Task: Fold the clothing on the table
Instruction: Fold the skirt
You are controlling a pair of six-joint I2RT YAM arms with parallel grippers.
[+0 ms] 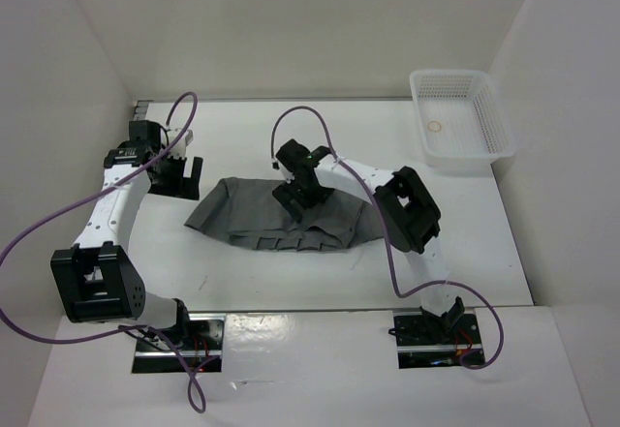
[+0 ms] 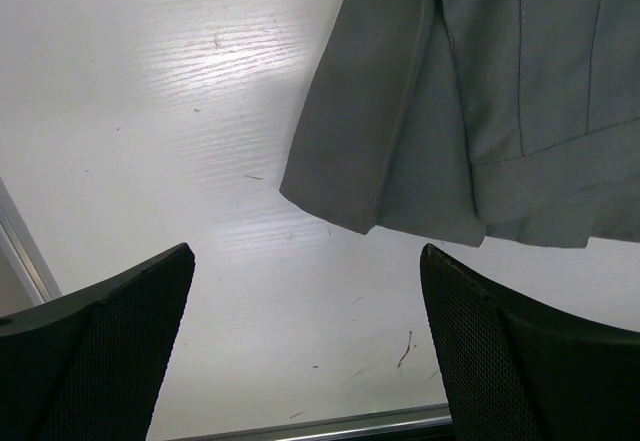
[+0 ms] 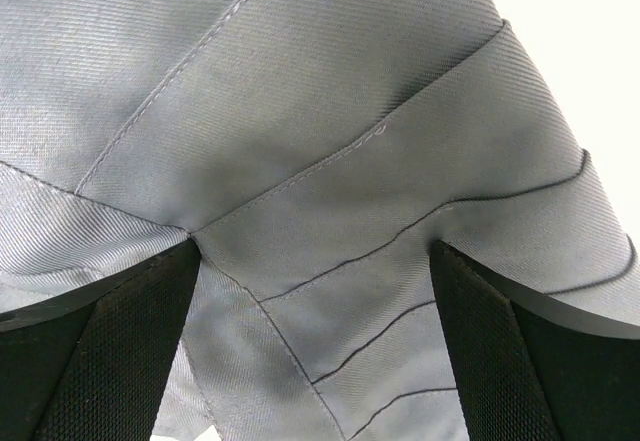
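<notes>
Holds left pincer (image 1: 179, 179) wide open, empty, over bare bench (image 1: 242, 146) just left of grey pleated skirt (image 1: 250, 217); holds right pincer (image 1: 299, 196) equally wide, gripping nothing, low over skirt lying mid-bench.

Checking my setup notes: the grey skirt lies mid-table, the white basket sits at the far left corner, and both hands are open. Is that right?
Not quite. The basket sits at the far right corner, not the left; the top view shows it. The skirt does lie at the middle of the table, and the left hand and right hand are open.
</notes>
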